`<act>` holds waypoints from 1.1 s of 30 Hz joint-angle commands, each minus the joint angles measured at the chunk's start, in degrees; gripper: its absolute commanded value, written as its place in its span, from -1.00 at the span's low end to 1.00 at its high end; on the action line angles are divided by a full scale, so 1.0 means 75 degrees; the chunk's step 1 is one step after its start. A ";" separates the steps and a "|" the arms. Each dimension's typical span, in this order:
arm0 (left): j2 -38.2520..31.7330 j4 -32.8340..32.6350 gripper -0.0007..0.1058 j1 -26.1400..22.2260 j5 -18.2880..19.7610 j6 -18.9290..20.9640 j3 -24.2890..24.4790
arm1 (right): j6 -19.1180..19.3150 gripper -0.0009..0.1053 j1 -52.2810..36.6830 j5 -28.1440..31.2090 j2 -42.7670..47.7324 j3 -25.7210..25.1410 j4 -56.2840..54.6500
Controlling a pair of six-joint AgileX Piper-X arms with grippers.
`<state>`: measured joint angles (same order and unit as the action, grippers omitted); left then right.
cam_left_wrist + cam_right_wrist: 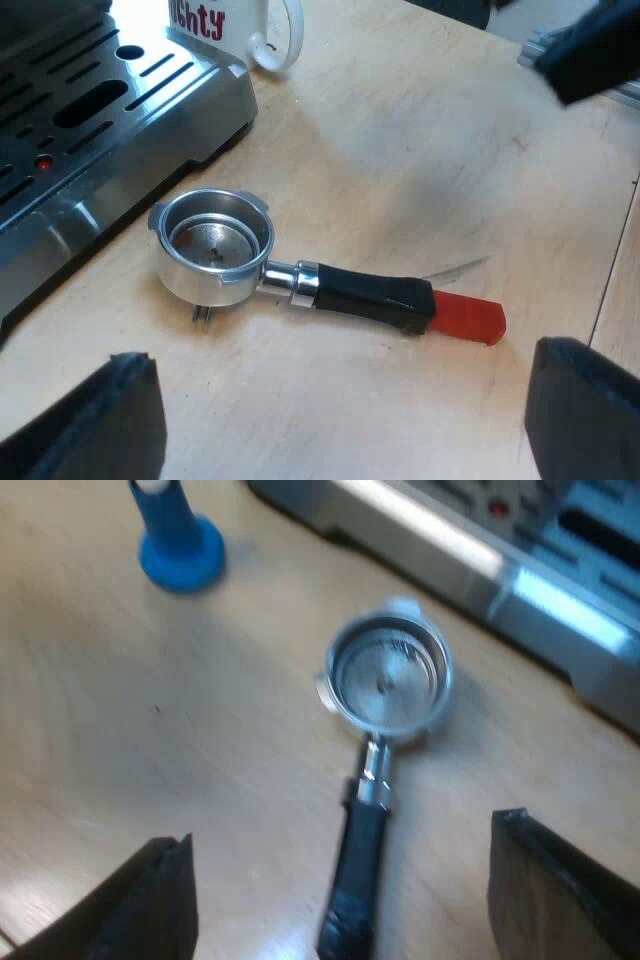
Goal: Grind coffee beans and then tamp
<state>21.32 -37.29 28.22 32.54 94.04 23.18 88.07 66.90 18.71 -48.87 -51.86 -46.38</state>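
Left wrist view: the holder [320,287] lies loose on the counter [420,150], its basket beside the machine [100,120]; a mug [250,30] stands beyond. The left gripper [340,350] hangs above it, fingers spread, grasping nothing.

Right wrist view: the right gripper [343,830] is released over the holder's [370,780] handle, and the blue tamper [178,540] stands well apart.

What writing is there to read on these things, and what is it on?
"ghty": red letters on the white mug; the start of the word is cut off.
Machine, holder, tamper: no text that I can read.
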 commanded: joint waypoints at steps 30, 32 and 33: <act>0.1864 0.0366 0.53 0.0032 -0.3746 0.0461 -0.0001 | 0.0962 0.18 0.0178 -0.0837 0.0251 -0.0084 0.1011; 0.2217 0.0735 0.53 0.0032 -0.3746 0.0461 -0.0001 | 0.0962 0.18 0.0178 -0.0837 0.0251 -0.0084 0.1011; 0.2280 0.0792 0.53 0.0032 -0.3746 0.0461 -0.0001 | 0.0962 0.18 0.0178 -0.0837 0.0251 -0.0084 0.1011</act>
<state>38.43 -32.30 28.22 5.35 97.32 23.18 94.23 68.11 12.84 -47.25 -51.98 -39.59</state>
